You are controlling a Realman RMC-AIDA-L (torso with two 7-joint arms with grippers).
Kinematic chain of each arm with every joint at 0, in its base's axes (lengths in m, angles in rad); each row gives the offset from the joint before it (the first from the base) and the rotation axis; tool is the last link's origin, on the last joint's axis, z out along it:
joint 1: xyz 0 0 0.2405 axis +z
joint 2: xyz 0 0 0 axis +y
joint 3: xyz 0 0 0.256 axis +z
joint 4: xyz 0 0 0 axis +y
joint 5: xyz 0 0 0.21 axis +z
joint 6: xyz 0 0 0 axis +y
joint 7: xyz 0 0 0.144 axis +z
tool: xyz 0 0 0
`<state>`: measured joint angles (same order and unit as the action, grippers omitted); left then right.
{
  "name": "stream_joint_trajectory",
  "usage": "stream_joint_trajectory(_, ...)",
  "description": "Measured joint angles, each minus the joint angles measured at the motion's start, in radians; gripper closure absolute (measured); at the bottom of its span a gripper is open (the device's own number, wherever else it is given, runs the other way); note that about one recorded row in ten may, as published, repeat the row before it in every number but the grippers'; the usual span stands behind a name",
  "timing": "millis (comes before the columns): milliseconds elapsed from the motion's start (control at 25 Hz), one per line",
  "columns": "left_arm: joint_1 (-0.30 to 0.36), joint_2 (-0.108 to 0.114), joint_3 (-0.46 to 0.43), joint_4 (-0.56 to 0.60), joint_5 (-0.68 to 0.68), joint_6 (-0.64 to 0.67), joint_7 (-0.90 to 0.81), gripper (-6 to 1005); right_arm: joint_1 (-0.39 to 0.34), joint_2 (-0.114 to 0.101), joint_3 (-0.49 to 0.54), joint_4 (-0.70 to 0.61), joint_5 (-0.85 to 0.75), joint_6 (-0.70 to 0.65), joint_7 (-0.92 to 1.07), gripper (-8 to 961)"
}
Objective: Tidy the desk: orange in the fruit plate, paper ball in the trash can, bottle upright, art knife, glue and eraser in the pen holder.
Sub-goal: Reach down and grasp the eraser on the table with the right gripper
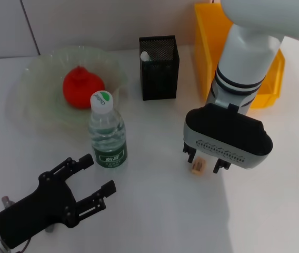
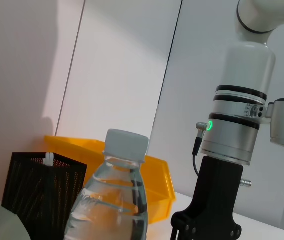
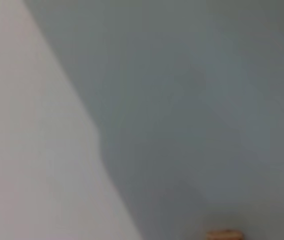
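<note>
Head view: your right gripper points straight down at the white table, its two dark fingertips spread apart and straddling the eraser, a small tan block lying on the surface between them. You cannot tell whether the fingertips touch it. In the right wrist view you see only a sliver of the eraser at the frame edge.

Your left gripper hovers over the front left of the table, fingers wide apart and holding nothing, aimed toward the bottle. The bottle stands upright, white cap on, just in front of the fruit plate. The orange sits inside that plate.

The pen holder stands behind the bottle and to its right, with a white object showing at its inner corner. The trash can stands at the far right, partly hidden by your right arm.

Left wrist view: bottle, pen holder and trash can appear together.
</note>
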<state>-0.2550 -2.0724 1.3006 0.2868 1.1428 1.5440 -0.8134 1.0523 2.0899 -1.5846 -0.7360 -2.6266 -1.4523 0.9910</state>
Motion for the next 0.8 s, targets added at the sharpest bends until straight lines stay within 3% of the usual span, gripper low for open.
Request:
stream_joint_trajectory(240,-0.001,-0.001,0.002,0.000,0.000,0.000,0.000,186,-0.003,0.000,-0.009,0.003,-0.001,0.005,0.006,393)
stream_joint_trajectory(680,-0.005,-0.002,0.002,-0.002,0.000,0.001,0.001,186,-0.003,0.001,-0.011,0.009,0.000,0.027,0.003,389)
stream_joint_trajectory(800,-0.007,-0.002,0.003,-0.002,0.000,0.001,0.001,186,-0.003,0.002,-0.014,0.010,0.002,0.027,0.006,443)
